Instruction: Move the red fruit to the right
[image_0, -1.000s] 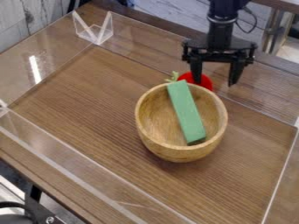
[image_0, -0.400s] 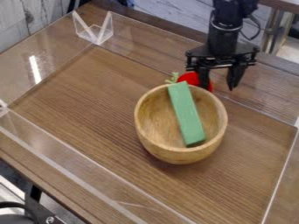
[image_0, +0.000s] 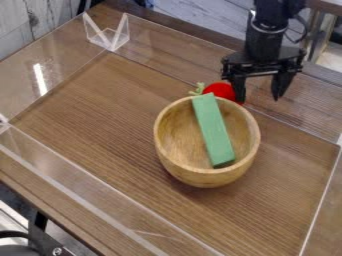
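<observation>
The red fruit (image_0: 221, 93) is a small red ball with a green stem. It rests on the wooden table just behind the far rim of the wooden bowl (image_0: 181, 158). My black gripper (image_0: 258, 84) hangs above and to the right of the fruit, open, with nothing between its fingers. Its left finger stands just to the right of the fruit; whether they touch I cannot tell. The bowl's rim hides the fruit's lower part.
A flat green rectangular block (image_0: 213, 128) leans inside the bowl. Clear acrylic walls (image_0: 54, 60) fence the table, with a small clear stand (image_0: 106, 33) at the back left. Bare wood lies to the right of the bowl (image_0: 294, 140).
The gripper has shifted right, away from above the fruit. The fruit has stayed where it was and the jaws have stayed open.
</observation>
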